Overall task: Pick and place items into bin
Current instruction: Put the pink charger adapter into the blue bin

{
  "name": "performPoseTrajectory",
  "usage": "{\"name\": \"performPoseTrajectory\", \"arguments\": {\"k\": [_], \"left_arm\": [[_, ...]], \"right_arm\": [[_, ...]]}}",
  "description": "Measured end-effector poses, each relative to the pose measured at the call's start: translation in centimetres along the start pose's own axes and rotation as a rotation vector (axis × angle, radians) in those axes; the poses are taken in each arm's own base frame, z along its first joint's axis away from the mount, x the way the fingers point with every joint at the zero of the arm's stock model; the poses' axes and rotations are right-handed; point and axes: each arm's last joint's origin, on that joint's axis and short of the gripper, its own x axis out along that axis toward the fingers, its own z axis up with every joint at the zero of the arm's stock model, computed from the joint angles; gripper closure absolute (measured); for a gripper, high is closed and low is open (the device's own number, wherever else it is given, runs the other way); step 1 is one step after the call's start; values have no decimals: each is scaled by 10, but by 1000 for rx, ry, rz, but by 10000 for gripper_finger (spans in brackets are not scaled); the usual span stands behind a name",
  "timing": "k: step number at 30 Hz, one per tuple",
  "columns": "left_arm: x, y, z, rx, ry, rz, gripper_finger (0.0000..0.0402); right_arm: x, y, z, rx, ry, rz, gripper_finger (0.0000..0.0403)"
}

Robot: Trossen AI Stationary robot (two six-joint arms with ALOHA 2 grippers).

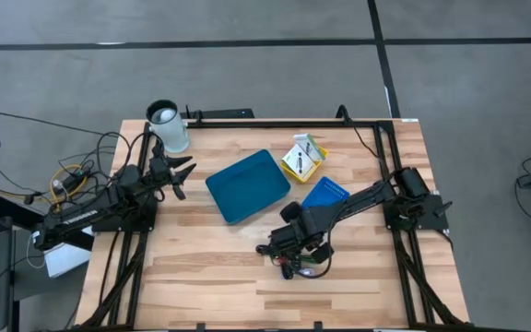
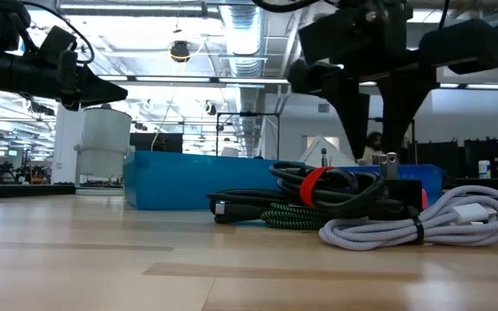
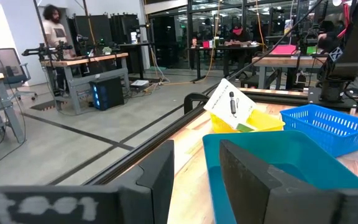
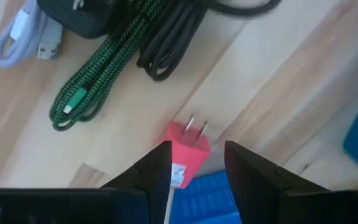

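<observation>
Right gripper low over the near-centre of the pale wooden table, just above a heap of coiled cables. Wrist view: its two dark fingers stand apart on either side of a pink-red plug adapter with two metal prongs; whether they touch it, cannot tell. The adapter looks to lie on the table beside a small blue mesh basket.

Heap contents: green-and-black braided cable, coiled; black cable bundle; white-grey cable with a white plug; a red strap around black cords.

Blue plastic rectangular bin sits mid-table, left and far of the heap, nothing visible inside. Past it on the far right, a white square packet with green and black marks leaning on a yellow box.

Left gripper raised at the far left of the table, beside a white lidded cup; fingers parted, nothing between them.

A person stands in the room beyond.
</observation>
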Motion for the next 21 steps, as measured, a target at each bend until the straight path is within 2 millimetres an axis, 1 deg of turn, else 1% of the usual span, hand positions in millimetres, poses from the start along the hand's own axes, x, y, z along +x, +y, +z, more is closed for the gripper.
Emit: {"name": "performPoseTrajectory", "arguments": {"k": [8, 16, 21], "left_arm": [[0, 0, 0, 0, 0, 0, 282], [0, 0, 0, 0, 0, 0, 282], [0, 0, 0, 0, 0, -1, 282]], "right_arm": [[1, -9, -7, 169, 8, 105, 258], [2, -13, -9, 199, 11, 111, 233], [2, -12, -12, 234, 45, 119, 224]]}}
